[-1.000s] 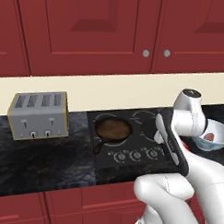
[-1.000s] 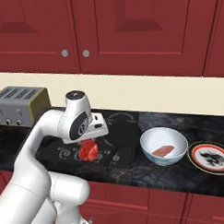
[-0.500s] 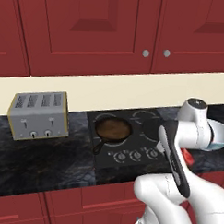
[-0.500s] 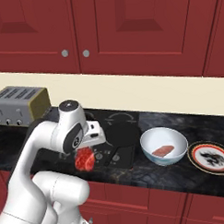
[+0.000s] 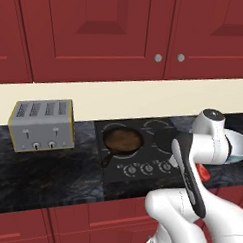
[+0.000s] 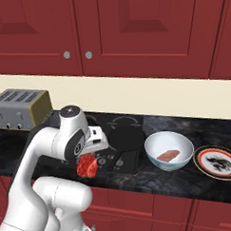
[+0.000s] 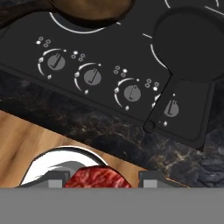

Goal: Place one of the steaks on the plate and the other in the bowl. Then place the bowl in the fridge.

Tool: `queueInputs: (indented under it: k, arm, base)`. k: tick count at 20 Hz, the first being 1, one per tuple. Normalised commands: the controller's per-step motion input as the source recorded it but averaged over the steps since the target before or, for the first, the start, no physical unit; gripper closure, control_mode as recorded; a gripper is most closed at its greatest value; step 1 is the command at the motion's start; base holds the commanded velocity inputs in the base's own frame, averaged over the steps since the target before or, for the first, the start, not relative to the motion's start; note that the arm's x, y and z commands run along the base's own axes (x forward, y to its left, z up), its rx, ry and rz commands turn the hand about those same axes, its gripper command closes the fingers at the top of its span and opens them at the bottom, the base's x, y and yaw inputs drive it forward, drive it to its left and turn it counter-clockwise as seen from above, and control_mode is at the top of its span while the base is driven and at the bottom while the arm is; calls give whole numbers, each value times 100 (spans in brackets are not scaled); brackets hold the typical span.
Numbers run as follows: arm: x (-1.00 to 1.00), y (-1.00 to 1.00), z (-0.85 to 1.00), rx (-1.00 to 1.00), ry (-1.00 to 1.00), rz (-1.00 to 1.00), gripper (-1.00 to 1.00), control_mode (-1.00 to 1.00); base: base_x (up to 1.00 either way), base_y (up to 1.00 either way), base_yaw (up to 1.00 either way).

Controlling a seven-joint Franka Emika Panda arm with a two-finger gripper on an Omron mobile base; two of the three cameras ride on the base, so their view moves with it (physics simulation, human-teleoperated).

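Gripper (image 6: 87, 162) clamped on a steak (image 6: 87, 165), red slab wedged between both fingers (image 7: 54, 181), hung off the counter's (image 6: 187, 178) front edge. Beyond, stove knobs (image 7: 92, 77), then a black pan (image 6: 125, 137). Farther right, second steak (image 6: 167, 155) lay in the bowl (image 6: 169, 150), plate (image 6: 219, 162) beside.

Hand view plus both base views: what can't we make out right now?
- Held steak: hand view's bottom edge cuts it off; how the fingers meet it is hidden.
- Same steak in the left base view: the arm covers all but a red sliver.
- Bowl: left base view, cut by the right edge and the arm.
- Plate: right base view, pattern too small to read.
- Hob knob: hand view, partly under the pan handle.
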Motion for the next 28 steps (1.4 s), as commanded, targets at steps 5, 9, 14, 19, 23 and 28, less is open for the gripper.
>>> queueInputs:
  k: [5,9,14,19,23,28]
  arm:
    - [0,0,0,0,0,0,100,-100]
    - [0,0,0,0,0,0,100,-100]
    - [-2,-29,-7,0,-1,0,100,-100]
    - [0,0,0,0,0,0,100,100]
    - [0,0,0,0,0,0,100,100]
    - [0,0,0,0,0,0,100,100]
  base:
    - [0,0,0]
    - [0,0,0]
    - [0,0,0]
    - [-15,-55,0]
    - [-9,-49,0]
    - [-9,-44,0]
